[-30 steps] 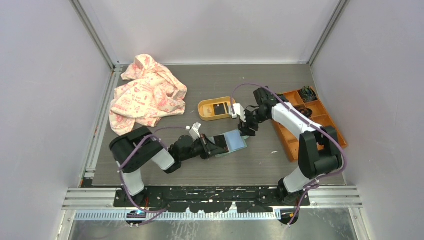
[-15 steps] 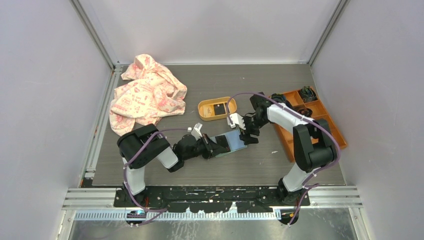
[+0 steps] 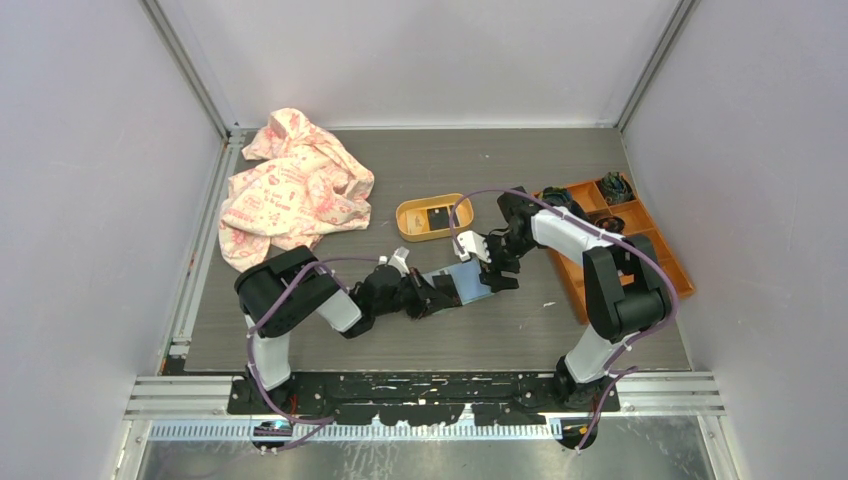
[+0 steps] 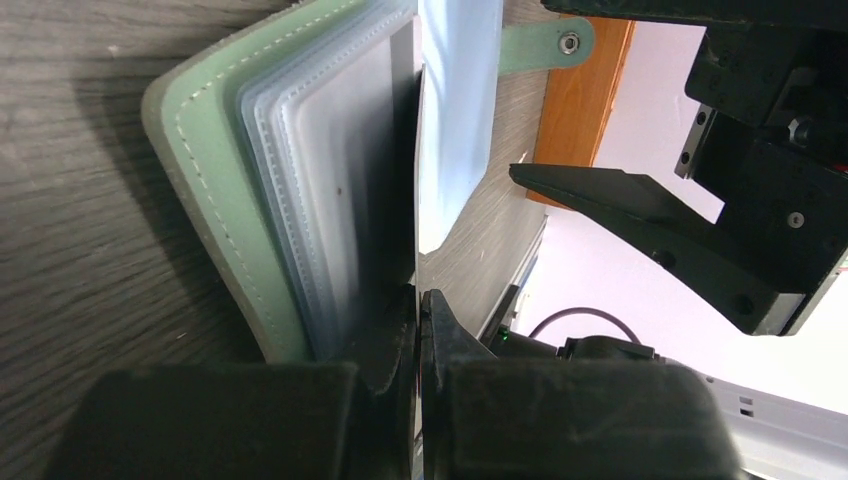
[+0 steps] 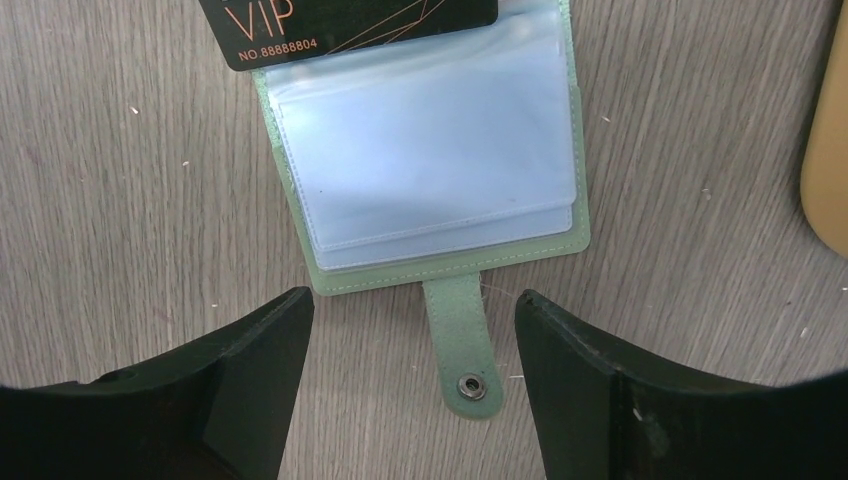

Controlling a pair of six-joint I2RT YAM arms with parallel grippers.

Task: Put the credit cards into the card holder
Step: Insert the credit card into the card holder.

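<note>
Left gripper (image 4: 420, 318) pinches a black card (image 5: 350, 25) edge-on, apparently to feed it into the card holder (image 5: 425, 180). Right gripper (image 5: 405, 305) hovers spread above, likely ready to pin the holder flat.

two cards (image 5: 350, 25), one holder (image 5: 430, 150), one tray (image 3: 403, 221)

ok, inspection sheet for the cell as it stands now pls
Surface: grey wood-grain table, small specks.
Job's things: green card holder open, flat; black card at its sleeves, end sticking out; second dark card in the yellow tray.
Clutter: pink patterned cloth far left; orange box right, dark bits inside.
Pincers: left pincer shut on the black card; right pincer open above the holder's snap strap.
Cables: purple cable arcs above the tray; another on the left arm.
Surroundings: plain walls, metal frame; nothing else seen.
</note>
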